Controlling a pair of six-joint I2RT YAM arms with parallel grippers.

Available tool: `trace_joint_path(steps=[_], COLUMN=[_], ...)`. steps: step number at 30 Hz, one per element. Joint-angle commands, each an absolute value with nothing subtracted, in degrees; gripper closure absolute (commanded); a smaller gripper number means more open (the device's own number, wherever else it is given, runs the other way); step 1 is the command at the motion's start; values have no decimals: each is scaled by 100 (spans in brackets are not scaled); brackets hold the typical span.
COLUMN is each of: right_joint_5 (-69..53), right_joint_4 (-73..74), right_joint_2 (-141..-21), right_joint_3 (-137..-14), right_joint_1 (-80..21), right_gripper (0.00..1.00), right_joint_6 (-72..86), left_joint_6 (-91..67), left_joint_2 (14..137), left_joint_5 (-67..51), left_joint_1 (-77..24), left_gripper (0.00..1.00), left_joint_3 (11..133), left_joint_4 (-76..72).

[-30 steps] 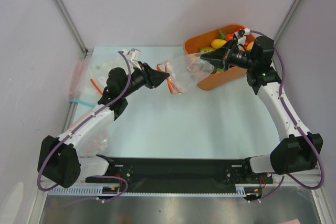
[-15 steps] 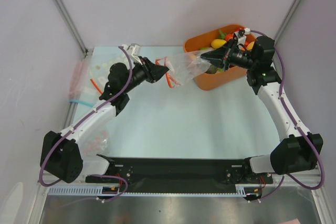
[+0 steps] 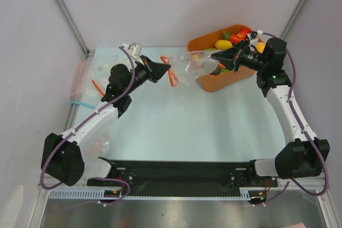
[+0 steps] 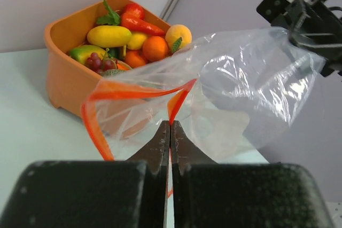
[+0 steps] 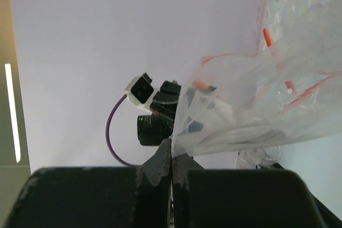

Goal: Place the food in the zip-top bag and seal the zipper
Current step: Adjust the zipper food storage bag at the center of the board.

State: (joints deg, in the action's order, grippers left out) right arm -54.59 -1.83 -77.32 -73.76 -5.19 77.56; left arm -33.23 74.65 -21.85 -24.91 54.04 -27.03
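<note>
The clear zip-top bag hangs stretched in the air between my two grippers, just left of the orange tub. My left gripper is shut on the bag's red-orange zipper at the mouth end; the mouth gapes open in the left wrist view. My right gripper is shut on the bag's far edge. The bag looks empty. The food lies heaped in the tub: grapes, orange, mango, chili.
The orange tub stands at the back right against the wall. Several other clear bags lie at the left edge of the table. A blue strip lies by them.
The left gripper has shut on the bag and risen slightly; the right gripper has moved slightly right over the tub, keeping the bag taut.
</note>
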Motion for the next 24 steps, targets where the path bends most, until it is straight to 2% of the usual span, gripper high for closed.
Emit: trace_joint_path(steps=[1, 5, 10, 14, 18, 24], right_joint_5=[-5423, -5179, -4607, -4509, -4254, -3947], right_joint_4=[-36, 1008, 2115, 2057, 1986, 2521], right_joint_2=[-7550, -7725, -7813, -7884, -8077, -9192], right_joint_3=[-7383, -7689, -7778, -7761, -8084, -9183], right_joint_1=[-124, 420, 598, 545, 238, -843], right_gripper=[100, 100, 100, 100, 94, 94], right_joint_6=[7664, 7173, 6724, 6610, 6566, 6057], left_joint_6=[-3041, -2839, -2821, -2778, -3022, -3858], left_joint_2=[7146, 6866, 6312, 5881, 5661, 5310], left_joint_5=[-2557, -3137, -3533, -3288, -3059, -2602], left_joint_1=[-2487, -2487, -2452, -2400, -2399, -2417], left_gripper=[100, 100, 100, 100, 100, 100], left_joint_3=[5546, 5345, 5089, 5368, 5800, 5617], left_joint_4=[-3076, -3041, -3331, -2938, -2497, -2136])
